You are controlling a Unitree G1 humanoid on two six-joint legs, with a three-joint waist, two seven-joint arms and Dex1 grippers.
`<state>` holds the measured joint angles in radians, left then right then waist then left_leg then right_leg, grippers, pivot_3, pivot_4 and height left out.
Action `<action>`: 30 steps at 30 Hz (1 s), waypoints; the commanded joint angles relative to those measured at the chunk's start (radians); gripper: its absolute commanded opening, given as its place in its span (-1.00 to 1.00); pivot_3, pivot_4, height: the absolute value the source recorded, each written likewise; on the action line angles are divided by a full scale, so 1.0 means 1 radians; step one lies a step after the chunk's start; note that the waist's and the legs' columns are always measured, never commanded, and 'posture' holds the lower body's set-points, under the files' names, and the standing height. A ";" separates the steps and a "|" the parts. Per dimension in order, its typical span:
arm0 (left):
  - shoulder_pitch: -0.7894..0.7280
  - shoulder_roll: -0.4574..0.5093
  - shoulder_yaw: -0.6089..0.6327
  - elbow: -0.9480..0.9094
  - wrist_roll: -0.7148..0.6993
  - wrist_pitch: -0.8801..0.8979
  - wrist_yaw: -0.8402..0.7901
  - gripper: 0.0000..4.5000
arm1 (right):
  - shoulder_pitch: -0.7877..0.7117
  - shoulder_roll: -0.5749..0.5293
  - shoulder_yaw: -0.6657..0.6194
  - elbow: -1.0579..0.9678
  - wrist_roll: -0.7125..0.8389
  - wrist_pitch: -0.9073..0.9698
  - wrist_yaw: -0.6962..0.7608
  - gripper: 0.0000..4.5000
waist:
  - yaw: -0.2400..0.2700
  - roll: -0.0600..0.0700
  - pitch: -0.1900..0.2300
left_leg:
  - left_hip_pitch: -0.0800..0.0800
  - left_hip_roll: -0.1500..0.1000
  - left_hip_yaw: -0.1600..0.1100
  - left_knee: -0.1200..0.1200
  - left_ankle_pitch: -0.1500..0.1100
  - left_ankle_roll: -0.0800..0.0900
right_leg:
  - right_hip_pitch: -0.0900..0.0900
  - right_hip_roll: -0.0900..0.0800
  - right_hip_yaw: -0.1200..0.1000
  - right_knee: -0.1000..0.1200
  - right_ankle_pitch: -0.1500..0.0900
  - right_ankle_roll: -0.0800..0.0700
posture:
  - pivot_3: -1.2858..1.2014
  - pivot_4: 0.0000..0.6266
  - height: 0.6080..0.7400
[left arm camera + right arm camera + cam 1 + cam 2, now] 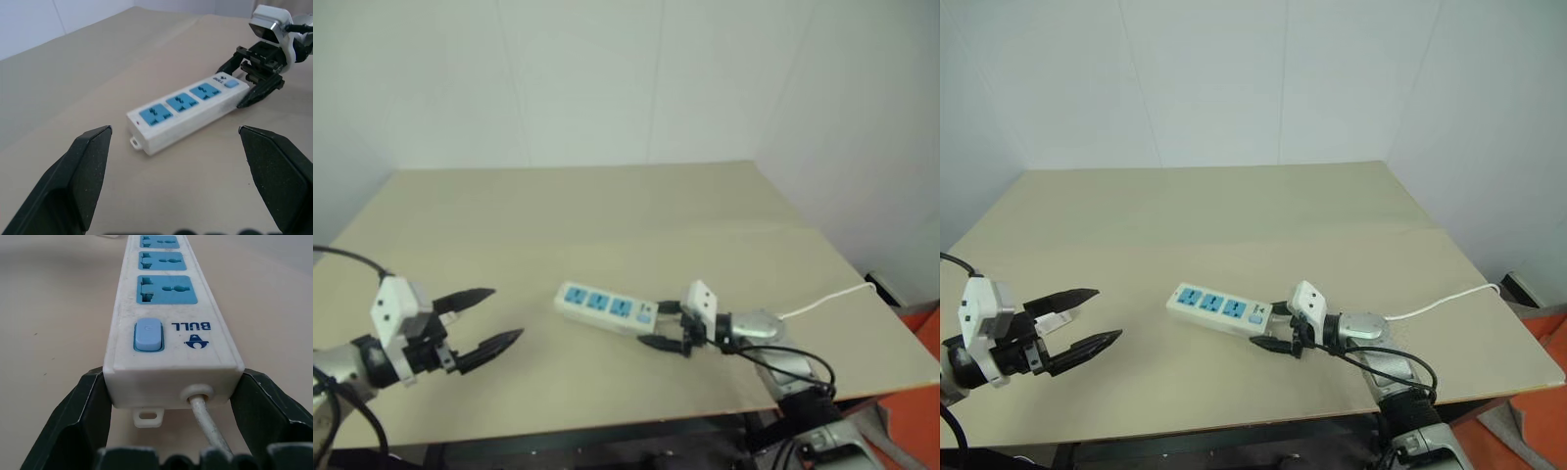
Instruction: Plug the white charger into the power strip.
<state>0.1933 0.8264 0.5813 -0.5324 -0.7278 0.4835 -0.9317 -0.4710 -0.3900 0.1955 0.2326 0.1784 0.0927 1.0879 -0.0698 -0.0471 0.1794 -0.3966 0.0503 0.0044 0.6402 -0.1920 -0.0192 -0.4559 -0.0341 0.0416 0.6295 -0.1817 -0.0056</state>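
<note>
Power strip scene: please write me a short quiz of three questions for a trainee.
1. True or false: a plug already sits in the power strip.
2. Where does the right claw clasp the strip? A) at the end with the switch B) at the middle C) at the end far from the cord
3. Fill in: the left claw is ___ and holds nothing.

Key: 1 false; 2 A; 3 open.
</note>
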 commanded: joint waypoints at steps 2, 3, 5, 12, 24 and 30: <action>-0.015 0.013 0.003 -0.018 -0.009 -0.004 0.002 1.00 | -0.023 0.012 0.043 0.015 -0.034 -0.051 0.007 0.99 | 0.001 0.000 0.000 | 0.000 0.000 0.000 0.000 0.000 0.000 | 0.000 0.000 0.000 0.000 0.000 0.000 | 0.03 -0.52 1.00; -0.015 0.014 0.004 -0.018 -0.009 -0.004 0.002 1.00 | -0.023 0.017 0.048 0.023 -0.037 -0.055 0.006 0.99 | 0.001 0.000 0.000 | 0.000 0.000 0.000 0.000 0.000 0.000 | 0.000 0.000 0.000 0.000 0.000 0.000 | 0.03 -0.52 1.00; -0.016 0.015 0.005 -0.019 -0.009 -0.004 0.003 1.00 | -0.022 0.024 0.052 0.035 -0.041 -0.062 0.002 0.99 | 0.002 0.000 0.000 | 0.000 0.000 0.000 0.000 0.000 0.000 | 0.000 0.000 0.001 0.000 0.000 0.000 | 0.03 -0.52 1.00; 0.006 0.010 0.025 -0.037 -0.018 0.002 0.005 1.00 | -0.018 0.047 -0.013 0.050 0.063 -0.076 0.055 0.99 | 0.003 0.000 0.000 | -0.002 0.000 0.000 0.000 0.000 0.000 | 0.000 0.000 0.001 -0.001 0.000 0.000 | 0.03 -0.52 1.00; 0.014 0.020 0.041 -0.033 -0.026 -0.003 -0.007 1.00 | -0.056 0.096 -0.012 0.245 0.040 -0.167 0.085 0.99 | 0.001 0.000 0.000 | 0.000 0.000 0.000 0.000 0.000 0.000 | 0.001 0.002 0.002 0.000 0.000 -0.001 | 0.03 -0.52 1.00; 0.019 0.027 0.051 -0.031 -0.030 -0.006 -0.016 1.00 | -0.063 0.098 -0.021 0.286 0.044 -0.190 0.104 0.99 | 0.001 0.000 0.000 | 0.000 0.000 0.000 0.000 0.000 0.000 | 0.001 0.002 0.002 0.000 0.000 -0.001 | 0.03 -0.52 1.00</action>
<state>0.2116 0.8366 0.5941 -0.5367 -0.7478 0.4862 -0.9415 -0.5253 -0.2937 0.1867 0.5042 0.2179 -0.0808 1.1843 -0.0684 -0.0476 0.1791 -0.3964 0.0507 0.0039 0.6402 -0.1920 -0.0192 -0.4546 -0.0315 0.0441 0.6294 -0.1819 -0.0062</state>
